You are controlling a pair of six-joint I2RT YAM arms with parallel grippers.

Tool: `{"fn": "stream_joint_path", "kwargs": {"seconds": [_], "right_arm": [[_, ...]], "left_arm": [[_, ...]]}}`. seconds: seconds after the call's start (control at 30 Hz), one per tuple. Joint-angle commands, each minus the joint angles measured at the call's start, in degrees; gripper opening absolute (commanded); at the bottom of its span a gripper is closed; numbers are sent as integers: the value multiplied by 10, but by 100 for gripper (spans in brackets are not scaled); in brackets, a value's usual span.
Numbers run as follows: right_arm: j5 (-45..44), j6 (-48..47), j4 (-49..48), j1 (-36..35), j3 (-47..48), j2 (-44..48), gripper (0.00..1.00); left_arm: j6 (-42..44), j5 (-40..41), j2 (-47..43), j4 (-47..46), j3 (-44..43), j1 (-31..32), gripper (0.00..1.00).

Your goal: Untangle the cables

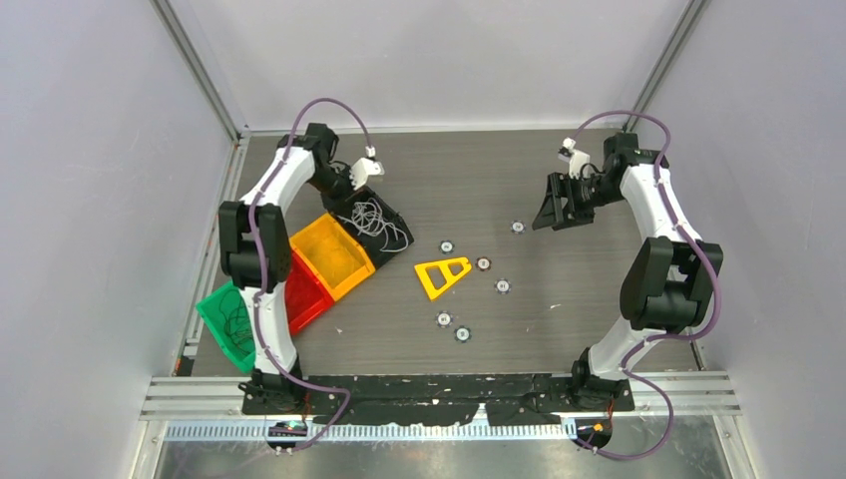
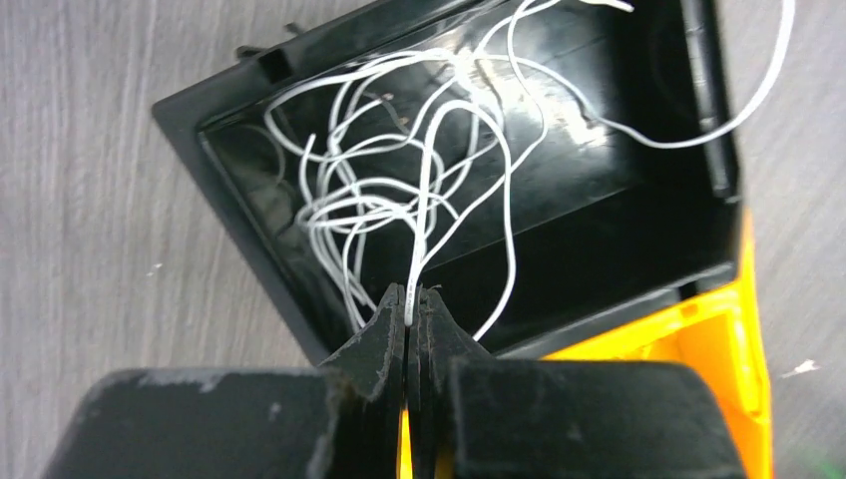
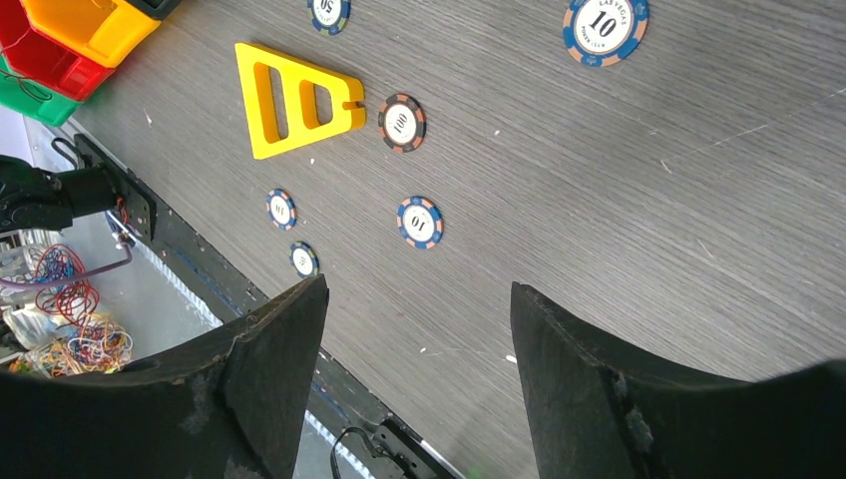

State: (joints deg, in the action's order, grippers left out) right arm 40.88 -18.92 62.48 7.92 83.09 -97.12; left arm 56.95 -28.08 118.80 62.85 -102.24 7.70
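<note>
**Three views, one table**

Your top camera looks steeply down from above and behind the arm bases and takes in the whole table [image 1: 579, 190]. Your left wrist camera looks past the left gripper [image 2: 410, 299], very near the black bin [image 2: 619, 230] and yellow bin [image 2: 718, 339]. Your right wrist camera looks past the right gripper [image 3: 417, 289] from higher up. It shares the yellow frame [image 3: 251, 100] and chips [image 3: 402, 122] with the top view.

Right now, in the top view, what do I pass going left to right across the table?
In order: green bin, red bin, yellow bin, black bin with the white cables, yellow triangular frame, right end effector.
</note>
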Motion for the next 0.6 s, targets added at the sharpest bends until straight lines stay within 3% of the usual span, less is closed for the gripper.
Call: {"fn": "stream_joint_path", "kwargs": {"seconds": [0.0,0.23,0.4,0.57], "right_arm": [[-3,8,7,-5,28,14,73],[1,13,3,-8,30,4,73],[0,7,2,-9,26,5,73],[-5,-9,8,-9,14,15,73]], "left_arm": [[-16,84,-45,-77,12,5,0],[-45,130,-54,-131,57,64,0],[-65,180,-33,-217,96,98,0],[-70,187,-10,-198,81,102,4]]}}
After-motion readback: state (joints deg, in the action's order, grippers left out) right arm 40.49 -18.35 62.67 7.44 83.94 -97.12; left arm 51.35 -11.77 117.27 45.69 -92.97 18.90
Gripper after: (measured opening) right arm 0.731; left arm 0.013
